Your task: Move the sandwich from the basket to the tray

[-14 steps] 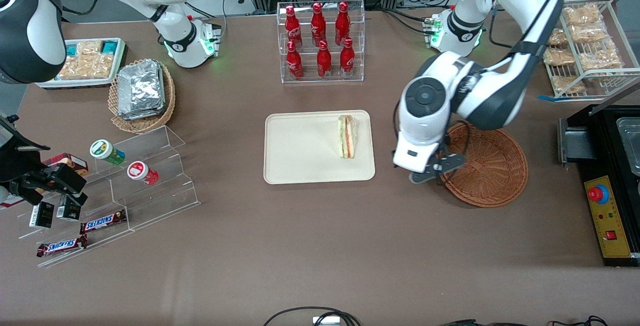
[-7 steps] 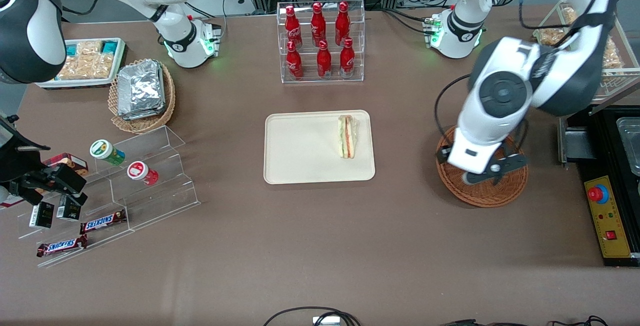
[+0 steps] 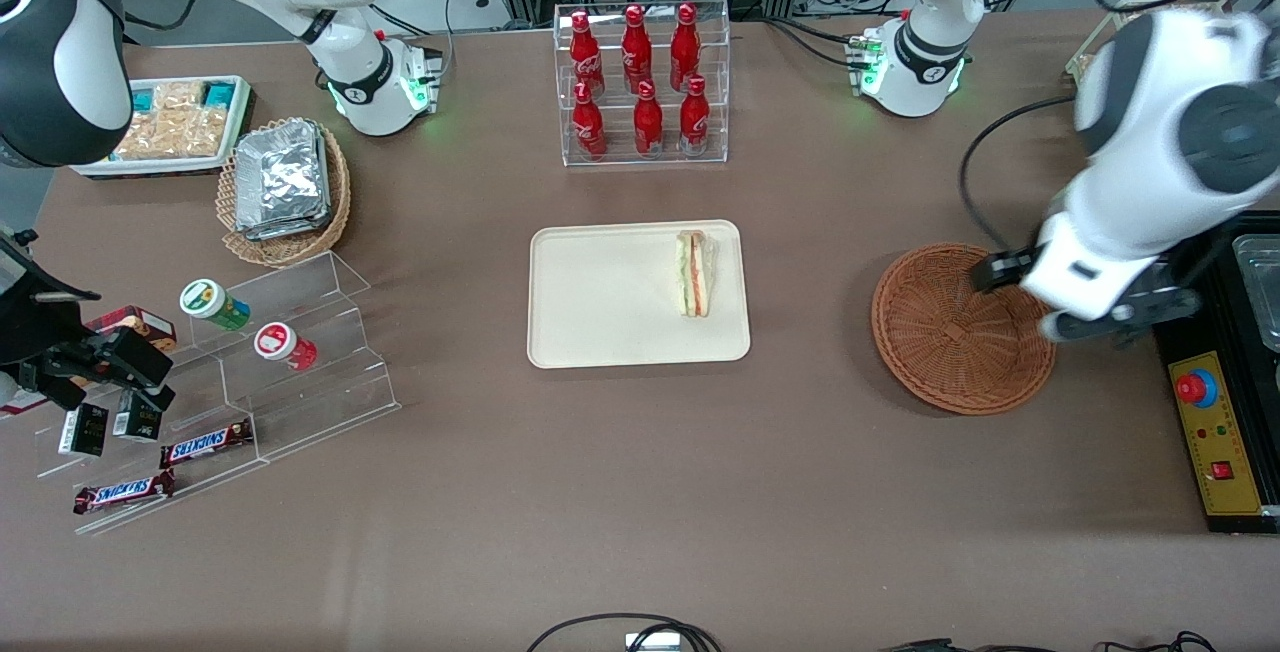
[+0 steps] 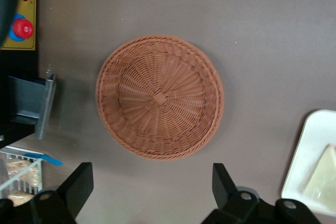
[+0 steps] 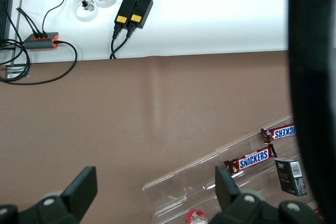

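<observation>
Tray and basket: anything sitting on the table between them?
Nothing: front view shows bare brown table between tray and basket. Sandwich lies on the tray; open tool hovers over the basket's rim.

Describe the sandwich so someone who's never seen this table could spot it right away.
Find the cream tray mid-table, nearer the camera than the red bottle rack. The sandwich lies on its end nearest the empty brown basket, where the open gripper hovers. It's the tray's only item: a white wedge with striped filling.

Left arm is up high at its own end of the table, elbow bent, wrist pointing the camera straight down. The gripper (image 4: 149, 195) hangs in the air with its two dark fingers (image 4: 79, 184) spread wide apart, nothing between them, nothing touching them.
</observation>
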